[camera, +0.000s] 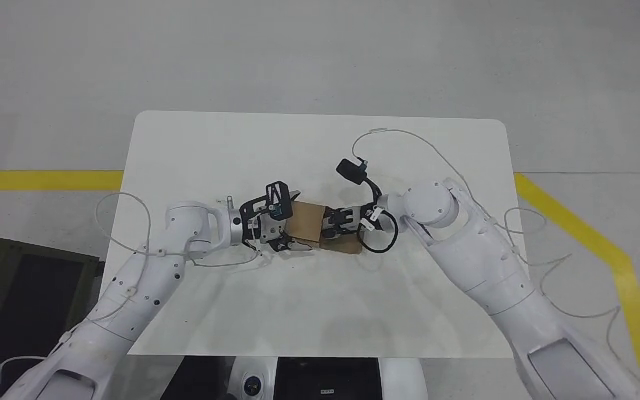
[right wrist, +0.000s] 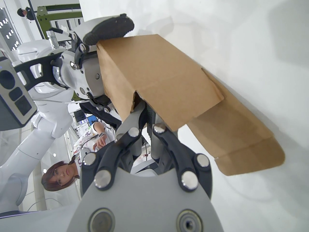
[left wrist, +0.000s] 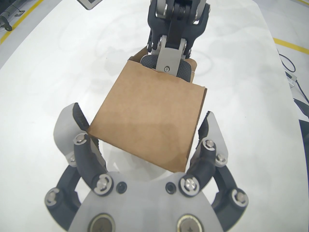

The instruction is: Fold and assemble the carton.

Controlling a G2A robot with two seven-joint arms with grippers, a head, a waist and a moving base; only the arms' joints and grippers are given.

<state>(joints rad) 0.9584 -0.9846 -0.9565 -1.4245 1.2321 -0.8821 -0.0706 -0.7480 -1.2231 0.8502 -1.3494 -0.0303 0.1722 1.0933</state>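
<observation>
A brown carton (camera: 312,224) is held between both grippers at the middle of the white table (camera: 200,150). In the left wrist view the carton (left wrist: 149,119) has its near end between my left gripper's (left wrist: 143,112) spread fingers (left wrist: 80,119), whose pads touch its two sides. My right gripper (left wrist: 169,67) is shut on the wall at the far, open end, one pad inside and one outside. In the right wrist view my right gripper (right wrist: 142,112) reaches into the carton's (right wrist: 154,73) open end. A long flap (right wrist: 241,141) sticks out unfolded toward the table.
A thin white cable (camera: 440,150) loops over the back right of the table. Yellow floor tape (camera: 60,180) runs past both sides. Bare tabletop lies all around the carton.
</observation>
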